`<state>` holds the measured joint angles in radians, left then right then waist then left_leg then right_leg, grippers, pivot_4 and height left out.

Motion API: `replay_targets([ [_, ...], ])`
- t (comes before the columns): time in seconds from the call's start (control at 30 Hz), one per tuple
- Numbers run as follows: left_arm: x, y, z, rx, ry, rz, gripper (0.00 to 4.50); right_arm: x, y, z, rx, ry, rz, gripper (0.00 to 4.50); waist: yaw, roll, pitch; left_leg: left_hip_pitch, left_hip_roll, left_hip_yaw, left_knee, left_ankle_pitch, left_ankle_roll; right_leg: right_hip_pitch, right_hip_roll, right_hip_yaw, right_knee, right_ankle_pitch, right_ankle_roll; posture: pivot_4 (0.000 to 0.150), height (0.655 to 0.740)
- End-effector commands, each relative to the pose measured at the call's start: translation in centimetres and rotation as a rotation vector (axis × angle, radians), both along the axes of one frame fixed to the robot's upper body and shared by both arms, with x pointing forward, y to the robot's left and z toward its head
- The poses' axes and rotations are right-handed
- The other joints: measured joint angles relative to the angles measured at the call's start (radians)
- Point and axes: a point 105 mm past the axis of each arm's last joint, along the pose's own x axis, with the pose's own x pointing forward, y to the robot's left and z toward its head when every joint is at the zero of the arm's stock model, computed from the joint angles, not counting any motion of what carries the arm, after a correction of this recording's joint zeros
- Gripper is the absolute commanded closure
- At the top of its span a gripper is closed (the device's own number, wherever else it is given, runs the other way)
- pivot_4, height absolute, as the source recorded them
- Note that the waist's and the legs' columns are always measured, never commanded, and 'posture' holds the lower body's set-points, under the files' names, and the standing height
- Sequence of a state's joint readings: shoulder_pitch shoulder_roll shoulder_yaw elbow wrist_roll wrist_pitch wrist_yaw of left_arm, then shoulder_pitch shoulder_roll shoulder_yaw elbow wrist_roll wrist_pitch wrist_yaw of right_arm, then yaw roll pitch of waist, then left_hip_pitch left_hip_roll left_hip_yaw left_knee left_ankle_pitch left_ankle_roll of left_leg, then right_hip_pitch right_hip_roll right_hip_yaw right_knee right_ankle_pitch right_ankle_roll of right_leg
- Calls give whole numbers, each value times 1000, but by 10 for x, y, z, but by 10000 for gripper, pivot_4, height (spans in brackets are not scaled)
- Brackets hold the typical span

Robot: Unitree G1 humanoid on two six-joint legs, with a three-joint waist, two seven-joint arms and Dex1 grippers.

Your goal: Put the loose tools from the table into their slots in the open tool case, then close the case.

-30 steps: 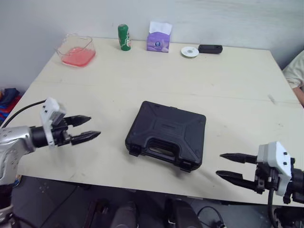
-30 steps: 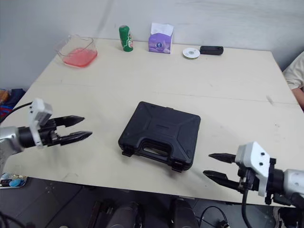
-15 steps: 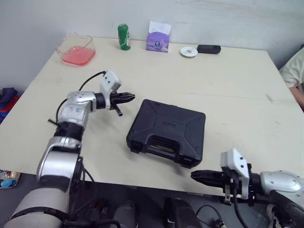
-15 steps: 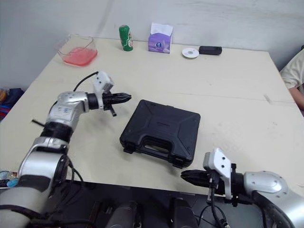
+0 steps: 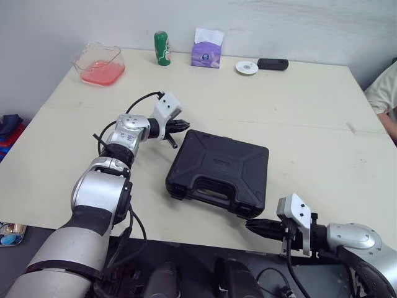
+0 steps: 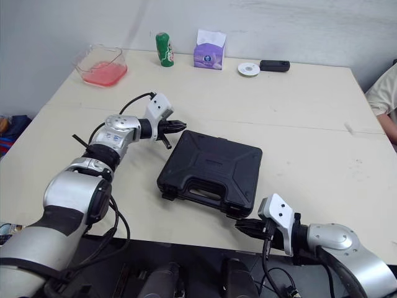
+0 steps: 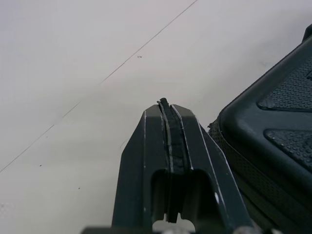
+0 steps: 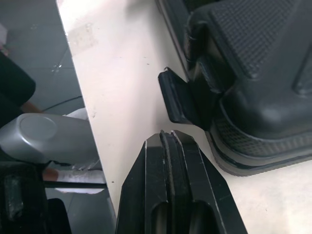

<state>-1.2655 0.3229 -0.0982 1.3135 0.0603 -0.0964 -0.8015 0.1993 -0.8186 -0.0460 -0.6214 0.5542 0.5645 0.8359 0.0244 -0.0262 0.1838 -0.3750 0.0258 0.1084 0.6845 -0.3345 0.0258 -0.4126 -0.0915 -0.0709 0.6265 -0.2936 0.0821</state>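
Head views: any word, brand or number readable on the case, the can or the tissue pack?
No text is legible.
On the green can: print too small to read.
On the purple tissue pack: print too blurred to read.
On the black tool case: no legible marking on the lid.

Likely a lab or office room. A pale worktop point(image 5: 298, 105) meets a bare wall point(image 5: 310, 25), holding a tissue box point(image 5: 208, 48) and can point(image 5: 162, 48).
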Motion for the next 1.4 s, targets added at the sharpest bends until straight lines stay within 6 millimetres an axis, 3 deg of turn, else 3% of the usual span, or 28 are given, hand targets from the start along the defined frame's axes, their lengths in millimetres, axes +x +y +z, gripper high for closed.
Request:
replay_targets([
  [0.03,-1,-11,18,31,-58,-70,44197,9,-6,9,-13,-76,-43,45000,0,0,0,0,0,0,0,0,0,0,0,0,0,0,0,1500,7400],
  [0.07,-2,-12,17,35,-56,-79,44197,10,-7,9,-17,-80,-51,45000,0,0,0,0,0,0,0,0,0,0,0,0,0,0,0,1500,7400],
  [0.17,-18,-16,12,45,0,-233,44197,14,-39,22,-60,-101,-120,45000,3,0,0,0,-1,0,0,0,0,0,0,0,0,0,0,1500,7400],
  [0.37,-41,-9,0,83,91,-425,44197,7,-70,29,-124,-85,-159,45000,2,0,0,-1,-6,1,0,0,6,0,-4,-5,0,1,2,1500,7400],
  [0.5,-43,-5,1,97,77,-447,44197,-3,-75,26,-140,-33,-140,45000,2,0,0,-1,-7,1,0,0,7,0,-4,-6,0,1,3,1500,7400],
  [0.7,-27,-3,16,40,25,-308,44197,-10,-82,14,-178,23,-140,45000,0,0,0,-1,-7,1,0,0,7,0,-7,-6,0,2,4,1500,7400],
  [0.9,-22,-14,4,44,27,-251,44197,7,-90,8,-232,-25,-203,45000,-1,0,0,0,-6,1,0,0,7,0,-8,-5,0,2,4,1500,7400],
  [1.17,-51,-26,-25,62,140,-472,44197,31,-89,24,-220,-111,-206,45000,-3,0,0,0,-7,2,0,0,7,0,-6,-5,0,2,4,1500,7400],
  [1.3,-77,-17,-24,10,238,-646,44197,40,-93,32,-206,-134,-238,45000,-7,1,0,0,-6,3,0,0,7,-1,-6,-4,1,2,4,1500,7400],
  [1.4,-83,-9,-22,22,228,-659,44197,38,-98,31,-220,-120,-244,45000,-5,1,0,0,-6,2,0,0,6,0,-5,-5,0,2,4,1500,7400],
])
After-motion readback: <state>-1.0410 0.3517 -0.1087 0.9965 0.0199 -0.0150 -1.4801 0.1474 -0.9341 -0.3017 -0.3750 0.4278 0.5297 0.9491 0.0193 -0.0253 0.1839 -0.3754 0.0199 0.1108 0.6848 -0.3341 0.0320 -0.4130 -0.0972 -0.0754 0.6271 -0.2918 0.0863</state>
